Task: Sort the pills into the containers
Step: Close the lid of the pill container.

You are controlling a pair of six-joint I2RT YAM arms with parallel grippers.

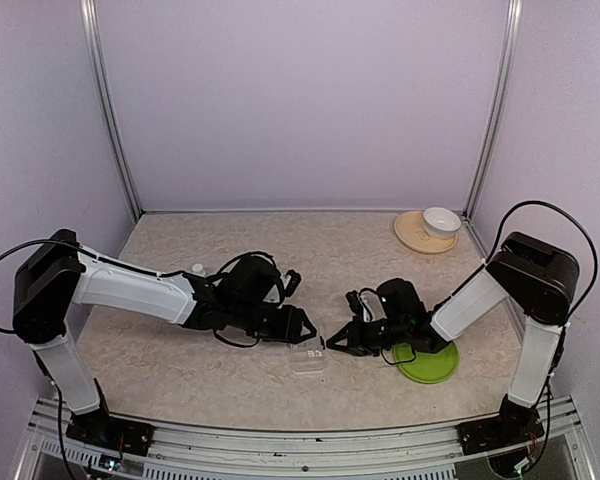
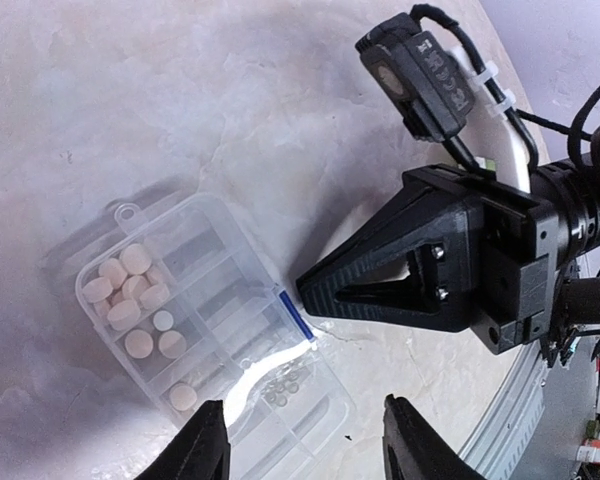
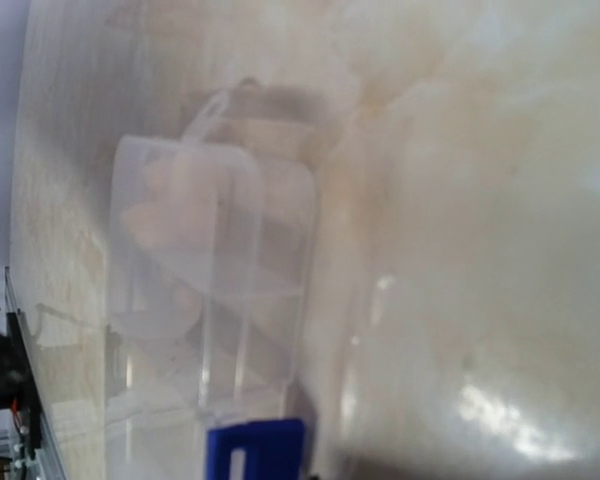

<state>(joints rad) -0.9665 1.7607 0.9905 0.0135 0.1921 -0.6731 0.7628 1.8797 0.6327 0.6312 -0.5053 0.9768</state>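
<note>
Several pale pills [image 2: 130, 290] sit in one end of the clear pill organiser [image 1: 308, 360], midway along the table's [image 1: 230, 250] near edge. The jaws of the right arm [image 1: 460, 305], pressed together, touch its blue latch [image 2: 292, 315], probably steadying it. The jaws of the left arm [image 1: 130, 290] hang apart above, empty.

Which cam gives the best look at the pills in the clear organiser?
Left wrist. The pills show sharp, as separate pale round tablets in a few compartments at one end of the organiser. Top external shows the organiser small and clear, pills not discernible. Right wrist is blurred: only vague pale shapes inside it.
</note>
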